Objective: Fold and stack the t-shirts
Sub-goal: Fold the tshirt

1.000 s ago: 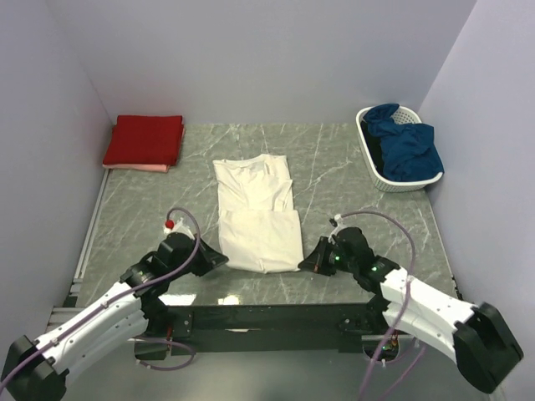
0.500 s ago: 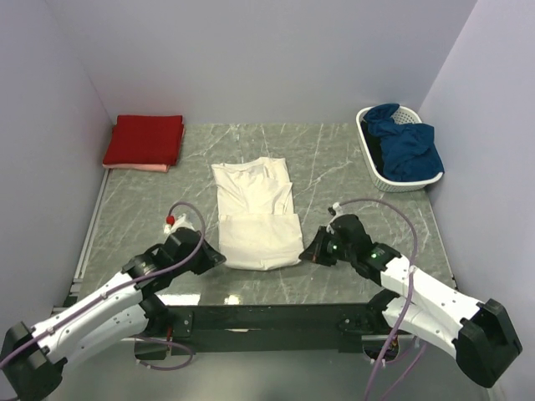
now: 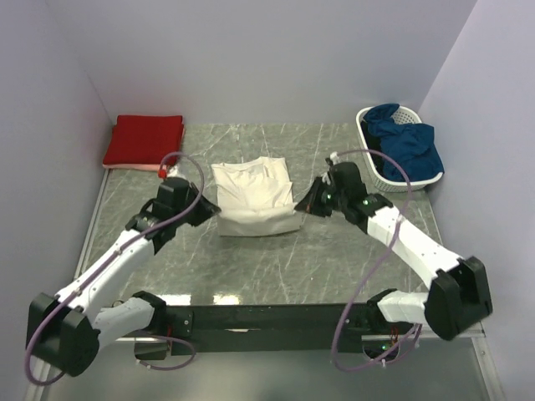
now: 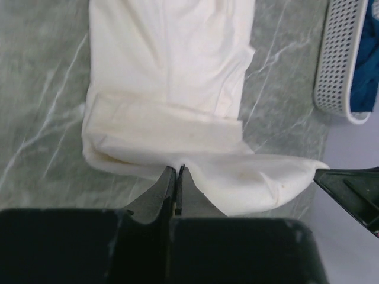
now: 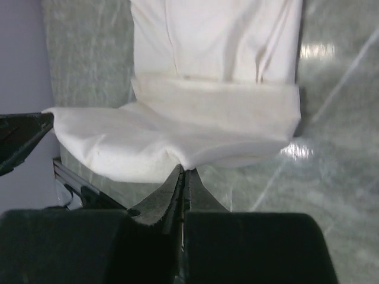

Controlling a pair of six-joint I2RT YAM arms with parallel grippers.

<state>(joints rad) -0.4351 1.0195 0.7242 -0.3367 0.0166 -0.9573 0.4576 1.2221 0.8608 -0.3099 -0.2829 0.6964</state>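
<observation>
**Item:** cream t-shirt (image 3: 253, 196), mid-desk, part folded. Its near hem is lifted over the body and slung between both claws.

**Left claw** (image 3: 216, 210): pressed together, pinching the hem's left corner.

**Right claw** (image 3: 301, 203): pressed together, pinching the right corner.

**Hazards:**
- Both pinches look thin, right at the cloth's edge. Pulling the arms apart could slip a corner free.
- The hem sags between the claws in both wrist views, so it may land creased.
- Uneven travel of the two arms would likely skew the fold line.
- Letting go too soon would leave the fold short.

**Edges and room:**
- Bare desk (image 3: 334, 251) lies on either side and toward the arm bases.
- Red t-shirt (image 3: 144, 139) lies over a pale pink one (image 3: 138, 168) in the far left corner, well apart.
- Basket (image 3: 393, 180), holding blue cloth (image 3: 405, 146), sits near the right claw's far side. This is the tightest margin.
- Walls close three sides.
</observation>
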